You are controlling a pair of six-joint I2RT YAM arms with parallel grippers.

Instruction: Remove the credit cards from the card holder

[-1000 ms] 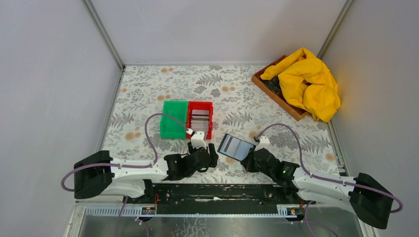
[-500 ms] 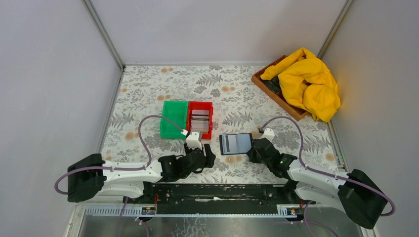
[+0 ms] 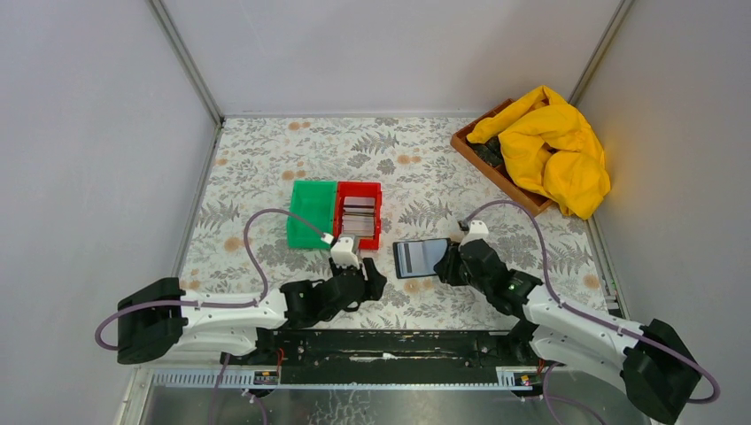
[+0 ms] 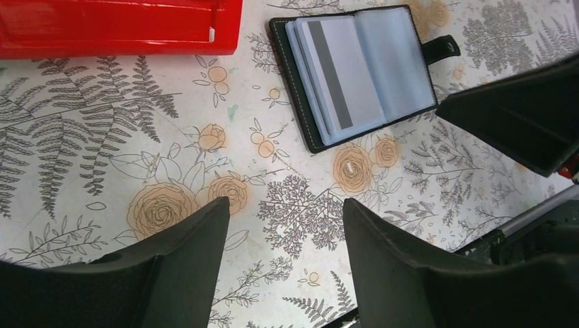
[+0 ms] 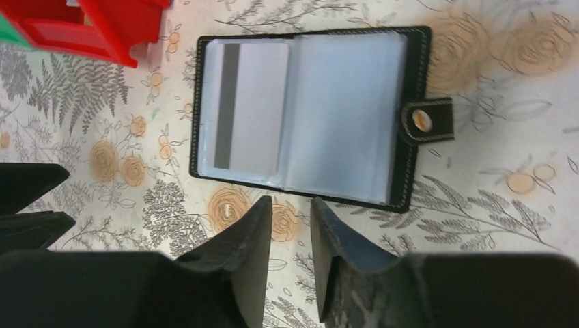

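Observation:
The black card holder (image 3: 420,257) lies open and flat on the table, strap to the right. It also shows in the left wrist view (image 4: 362,72) and the right wrist view (image 5: 307,113). A grey-white credit card (image 5: 249,106) with a dark stripe sits in its left sleeve. More cards (image 3: 358,215) lie in the red bin (image 3: 358,187). My right gripper (image 5: 292,199) is just right of the holder, jaws a narrow gap apart and empty. My left gripper (image 4: 285,205) is open and empty, near-left of the holder.
A green bin (image 3: 312,226) stands against the red bin's left side. A wooden tray (image 3: 496,177) with a yellow cloth (image 3: 553,146) sits at the back right. The red bin's wall (image 4: 116,27) is close ahead of the left gripper.
The right gripper turned the card holder straight on the table, then rose and opened slightly. The left arm shifted slightly left.

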